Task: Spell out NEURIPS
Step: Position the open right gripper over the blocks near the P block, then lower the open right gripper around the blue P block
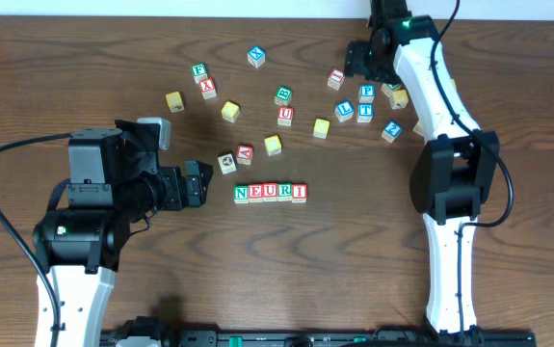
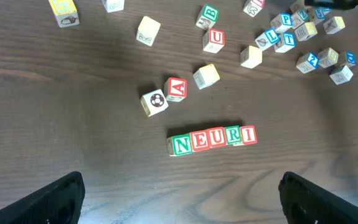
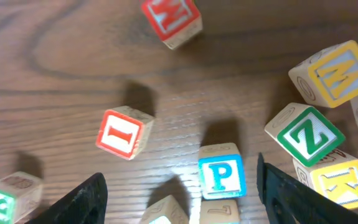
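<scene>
A row of blocks reading N-E-U-R-I (image 1: 270, 193) lies mid-table and also shows in the left wrist view (image 2: 211, 139). My left gripper (image 1: 196, 183) is open and empty, left of the row, with its fingers wide apart (image 2: 182, 208). My right gripper (image 1: 365, 66) is open and empty above the far-right cluster of loose blocks. A blue P block (image 3: 221, 171) lies flat on the table between its fingers (image 3: 182, 208), closer to the right finger; it also shows in the overhead view (image 1: 366, 93). I cannot pick out an S block.
Near the P block lie a red I block (image 3: 124, 133), a green Z block (image 3: 306, 134) and a yellow M block (image 3: 334, 73). A red A block (image 1: 245, 153) and a picture block (image 1: 226, 162) sit just behind the row. Several more blocks are scattered behind these.
</scene>
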`<state>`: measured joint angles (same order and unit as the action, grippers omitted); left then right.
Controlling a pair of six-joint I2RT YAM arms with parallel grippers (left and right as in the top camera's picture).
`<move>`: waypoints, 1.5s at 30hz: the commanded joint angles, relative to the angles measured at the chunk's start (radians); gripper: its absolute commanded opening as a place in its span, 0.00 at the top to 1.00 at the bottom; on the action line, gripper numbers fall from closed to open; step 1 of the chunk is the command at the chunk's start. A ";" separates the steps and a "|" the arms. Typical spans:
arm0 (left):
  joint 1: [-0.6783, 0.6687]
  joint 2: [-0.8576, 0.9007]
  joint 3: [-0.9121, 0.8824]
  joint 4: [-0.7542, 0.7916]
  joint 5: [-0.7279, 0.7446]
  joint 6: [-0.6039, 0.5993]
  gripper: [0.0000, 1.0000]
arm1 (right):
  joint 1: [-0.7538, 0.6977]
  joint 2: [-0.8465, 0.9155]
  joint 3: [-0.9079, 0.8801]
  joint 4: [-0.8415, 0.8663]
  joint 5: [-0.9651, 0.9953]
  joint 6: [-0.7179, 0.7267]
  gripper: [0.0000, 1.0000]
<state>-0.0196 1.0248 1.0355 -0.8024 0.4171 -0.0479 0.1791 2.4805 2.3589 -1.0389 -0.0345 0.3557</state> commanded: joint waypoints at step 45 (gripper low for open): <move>0.006 -0.006 0.014 0.002 0.009 0.010 0.02 | 0.010 0.019 -0.137 -0.013 0.148 -0.188 0.36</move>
<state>-0.0196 1.0248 1.0359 -0.8024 0.4171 -0.0475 0.1864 2.4805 2.2536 -1.0657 0.1028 0.1795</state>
